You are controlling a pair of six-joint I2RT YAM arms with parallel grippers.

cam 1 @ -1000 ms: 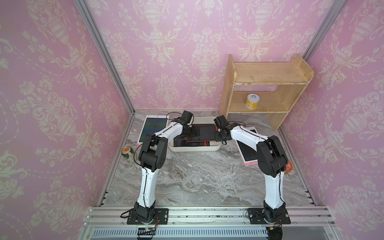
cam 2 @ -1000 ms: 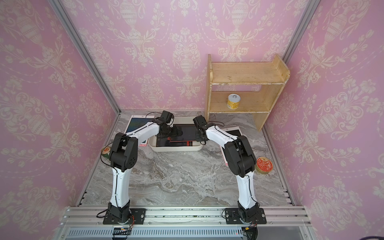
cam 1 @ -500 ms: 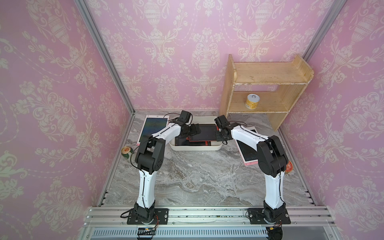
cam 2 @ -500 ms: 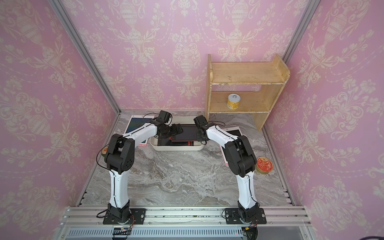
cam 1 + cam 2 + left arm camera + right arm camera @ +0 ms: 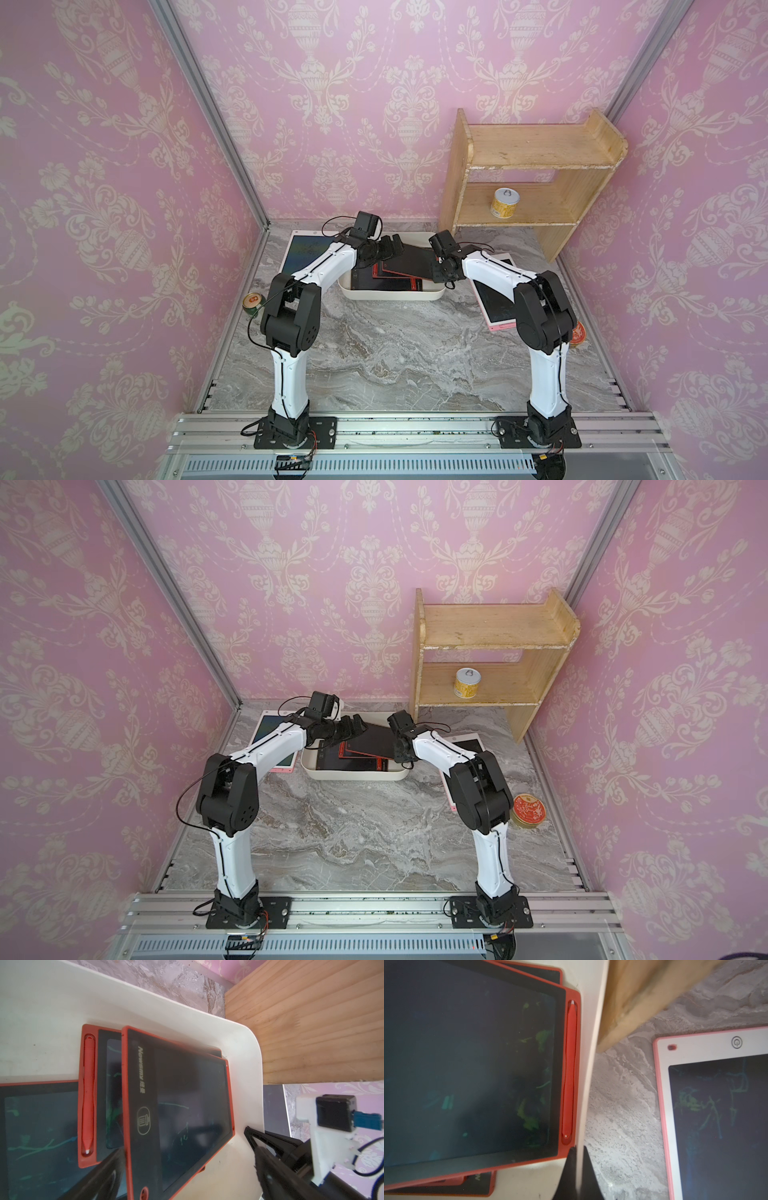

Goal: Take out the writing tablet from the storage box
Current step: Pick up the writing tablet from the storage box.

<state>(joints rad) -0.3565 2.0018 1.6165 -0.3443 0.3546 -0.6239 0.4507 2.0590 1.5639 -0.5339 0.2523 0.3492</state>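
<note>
The off-white storage box (image 5: 390, 296) (image 5: 353, 774) stands at the back of the marble table and holds several red-framed writing tablets. The top tablet (image 5: 405, 262) (image 5: 182, 1105) (image 5: 467, 1064) lies askew over the others, tilted toward the box's right end. My left gripper (image 5: 392, 247) (image 5: 357, 725) (image 5: 185, 1142) hovers open over the box's left part, with that tablet's near end between its spread fingers. My right gripper (image 5: 440, 274) (image 5: 578, 1149) is shut on the box's right wall, one finger inside and one outside.
A wooden two-tier shelf (image 5: 536, 174) with a yellow can (image 5: 504, 202) stands at the back right. Pink-framed tablets lie on the table left (image 5: 305, 249) and right (image 5: 496, 307) of the box. A green can (image 5: 253, 300) sits by the left edge, a red tin (image 5: 528, 810) by the right.
My left gripper has risen over the box, staying open. The top tablet now sits more tilted. The right gripper has kept its pinch on the wall.
</note>
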